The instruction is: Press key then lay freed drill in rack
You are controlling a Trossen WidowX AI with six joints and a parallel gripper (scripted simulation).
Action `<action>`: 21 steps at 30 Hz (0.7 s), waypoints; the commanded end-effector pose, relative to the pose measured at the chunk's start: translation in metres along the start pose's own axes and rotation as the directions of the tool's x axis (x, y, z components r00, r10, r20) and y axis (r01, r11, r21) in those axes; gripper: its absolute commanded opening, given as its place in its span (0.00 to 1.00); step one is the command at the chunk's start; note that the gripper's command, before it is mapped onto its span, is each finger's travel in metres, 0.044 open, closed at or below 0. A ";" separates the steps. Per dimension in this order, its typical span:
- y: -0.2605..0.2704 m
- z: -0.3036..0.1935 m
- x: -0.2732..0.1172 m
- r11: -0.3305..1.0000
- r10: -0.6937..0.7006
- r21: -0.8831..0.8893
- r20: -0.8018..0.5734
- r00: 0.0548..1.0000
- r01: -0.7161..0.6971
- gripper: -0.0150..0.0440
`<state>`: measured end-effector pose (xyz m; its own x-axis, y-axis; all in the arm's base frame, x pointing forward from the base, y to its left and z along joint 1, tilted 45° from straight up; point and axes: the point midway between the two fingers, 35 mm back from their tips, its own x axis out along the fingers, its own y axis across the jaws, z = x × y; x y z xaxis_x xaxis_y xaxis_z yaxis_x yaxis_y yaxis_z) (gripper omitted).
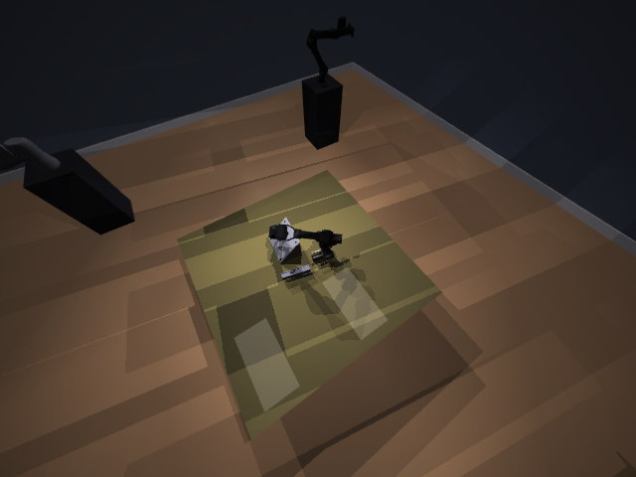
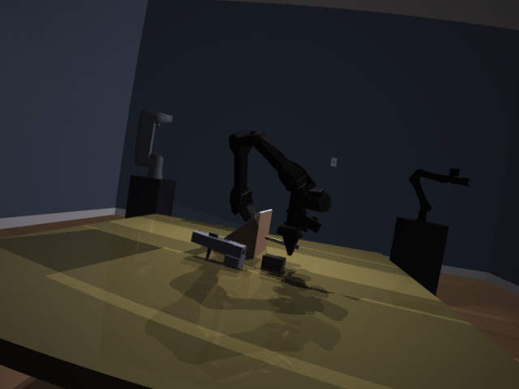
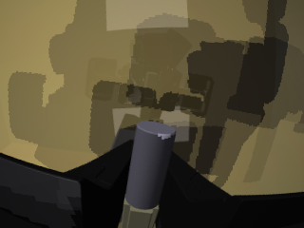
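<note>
My gripper (image 1: 323, 255) (image 2: 289, 251) (image 3: 146, 150) is shut on the drill (image 2: 274, 240) (image 3: 151, 166), a thin brass-coloured rod with a grey cylindrical end. The drill is up off the table, roughly level, its grey end toward the camera in the wrist view. The long grey holder (image 1: 296, 272) (image 2: 220, 244) stands to the left in the exterior view, apart from the drill. A dark key (image 2: 212, 235) seems to pass through its slot, with a peg showing below. A small dark block, apparently the rack (image 2: 273, 263), stands below and left of the fingertips.
The arm's wedge-shaped mount (image 1: 283, 246) (image 2: 260, 236) stands behind the holder and rack. Two pale rectangles (image 1: 265, 364) (image 1: 355, 303) lie on the yellow-green table top (image 1: 410, 287). Other arms on dark pedestals (image 1: 322, 110) (image 1: 77, 192) stand beyond the table.
</note>
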<state>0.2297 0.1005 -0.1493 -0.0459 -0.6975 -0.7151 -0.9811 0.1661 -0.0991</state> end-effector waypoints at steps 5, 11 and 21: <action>0.001 0.001 0.013 1.000 0.004 0.006 -0.001 1.000 -0.004 0.25; 0.002 0.000 0.022 1.000 0.004 0.006 -0.001 1.000 -0.004 0.25; 0.002 0.000 0.030 1.000 0.003 0.006 -0.002 1.000 -0.003 0.25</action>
<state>0.2268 0.0831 -0.1683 -0.0499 -0.6947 -0.7176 -0.9788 0.1770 -0.1033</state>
